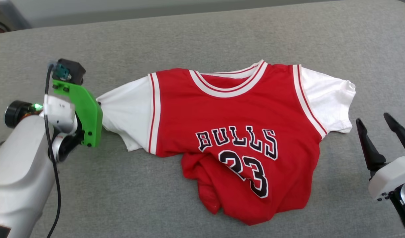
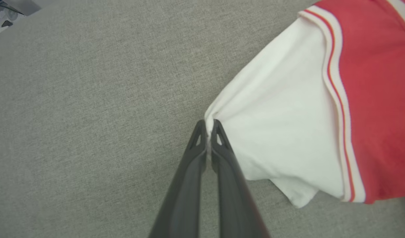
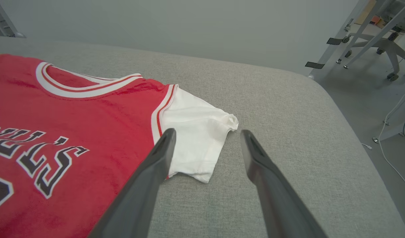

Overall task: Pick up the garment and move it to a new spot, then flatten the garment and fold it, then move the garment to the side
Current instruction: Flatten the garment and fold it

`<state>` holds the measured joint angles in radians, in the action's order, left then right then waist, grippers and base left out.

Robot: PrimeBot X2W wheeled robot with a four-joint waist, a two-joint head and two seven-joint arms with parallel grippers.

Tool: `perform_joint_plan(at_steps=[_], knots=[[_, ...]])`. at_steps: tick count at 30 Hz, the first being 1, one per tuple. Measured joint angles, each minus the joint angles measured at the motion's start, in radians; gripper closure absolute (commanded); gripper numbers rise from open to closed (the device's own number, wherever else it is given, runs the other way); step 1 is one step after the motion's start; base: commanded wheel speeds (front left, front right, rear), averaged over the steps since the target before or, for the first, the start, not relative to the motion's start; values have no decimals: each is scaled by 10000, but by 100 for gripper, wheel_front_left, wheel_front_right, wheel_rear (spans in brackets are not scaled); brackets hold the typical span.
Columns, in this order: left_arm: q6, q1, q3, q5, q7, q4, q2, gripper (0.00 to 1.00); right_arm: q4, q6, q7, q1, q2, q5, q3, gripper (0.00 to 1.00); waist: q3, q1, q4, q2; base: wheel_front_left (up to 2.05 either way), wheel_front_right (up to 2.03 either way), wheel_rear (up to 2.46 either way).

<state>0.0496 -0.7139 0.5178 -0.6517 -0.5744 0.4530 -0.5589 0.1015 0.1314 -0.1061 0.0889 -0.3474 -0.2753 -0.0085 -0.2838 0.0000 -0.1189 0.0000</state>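
1. The garment (image 1: 235,109) reads "BULLS" in black letters edged white, with "23" below it. The "2" is creased where the red cloth bunches at the lower hem.
2. The garment lies front up on the grey tabletop (image 1: 202,33), collar toward the far side, with both white short sleeves spread out sideways.
3. The left hand (image 2: 209,123) is clamped together on the cuff edge of the garment's sleeve on the robot's left, the white cloth puckered between its fingers.
4. The right hand (image 1: 373,118) has its fingers apart and holds nothing, just beside the garment's opposite sleeve.
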Motion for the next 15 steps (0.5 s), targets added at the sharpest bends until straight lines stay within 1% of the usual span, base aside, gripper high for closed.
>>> perform_joint_plan(at_steps=[1, 5, 7, 9, 10, 12, 15], knots=[[-63, 209, -29, -31, 0, -309, -81, 100, 0, 0, -286, -49, -142, -36, 59, 0, 44, 0, 67, 0, 0, 0, 0], [-658, 1244, -257, -144, -153, -2161, -617, 100, 73, 0, -1870, -58, -654, -514, 173, 0, 189, 0, 399, 0, 0, 0, 0], [-988, 1802, -378, -205, -318, -3333, -930, 100, 81, 0, -2871, 28, -809, -1085, 107, 0, 203, 0, 566, 0, 0, 0, 0], [-1248, 2282, -474, -360, -462, -4374, -1078, 100, 61, 2, -3684, 254, -1129, -1499, 167, 0, 166, 0, 697, 0, 0, 0, 0], [-1402, 2585, -497, -405, -571, -5070, -1160, 100, 2, 2, -4174, 532, -1427, -1672, 159, 0, 103, 0, 768, 0, 0, 0, 0], [-1655, 2942, -514, -439, -700, -6006, -1264, 100, -150, 0, -4803, 1028, -1894, -1898, 163, 0, -29, 0, 858, 0, 0, 0, 0], [-1983, 3406, -533, -573, -863, -7175, -1348, 100, -579, 0, -5722, 1928, -2301, -2134, 207, 0, -256, 0, 1009, 0, 0, 0, 0]])
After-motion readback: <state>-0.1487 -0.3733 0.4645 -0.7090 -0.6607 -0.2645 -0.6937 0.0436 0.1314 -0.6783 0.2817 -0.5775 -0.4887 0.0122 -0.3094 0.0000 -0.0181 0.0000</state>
